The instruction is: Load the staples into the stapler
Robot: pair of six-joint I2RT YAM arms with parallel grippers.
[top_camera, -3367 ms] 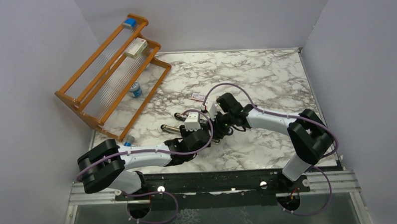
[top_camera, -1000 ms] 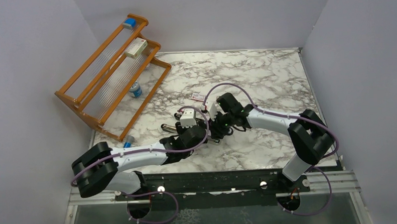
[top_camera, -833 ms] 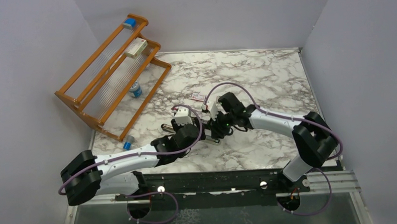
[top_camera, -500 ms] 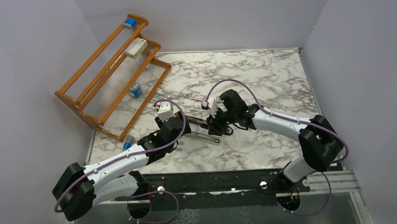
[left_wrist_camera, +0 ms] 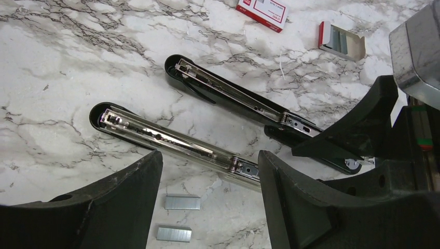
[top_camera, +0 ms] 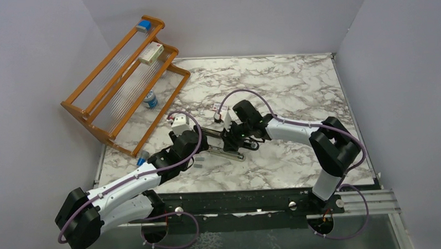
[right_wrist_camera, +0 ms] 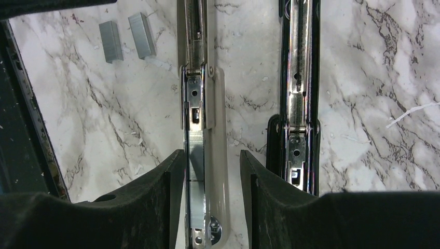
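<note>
The black stapler (left_wrist_camera: 233,96) lies open on the marble, its silver rail up; it also shows in the top view (top_camera: 210,131) and the right wrist view (right_wrist_camera: 300,78). Two short silver staples strips (left_wrist_camera: 181,202) lie in front of my left gripper and show in the right wrist view (right_wrist_camera: 127,36). My left gripper (left_wrist_camera: 207,207) (top_camera: 196,150) is open and empty above the staplers' left ends. The red-and-white packet (left_wrist_camera: 262,9) and grey tray (left_wrist_camera: 341,41) lie beyond. My right gripper (right_wrist_camera: 208,171) (top_camera: 234,140) is partly open, straddling the light grey tool's front end, with a thin gap on one side.
The light grey-silver stapler-like tool (right_wrist_camera: 215,155) (left_wrist_camera: 171,140) lies beside and parallel to the black stapler. An orange wooden rack (top_camera: 122,78) stands at the back left, holding a white-and-red box (top_camera: 151,54) and a blue item (top_camera: 143,25). A small bottle (top_camera: 150,99) stands under it.
My left arm has swung left, and its gripper now hangs over the staplers' left ends. My right gripper has slid a little left along the grey tool.
</note>
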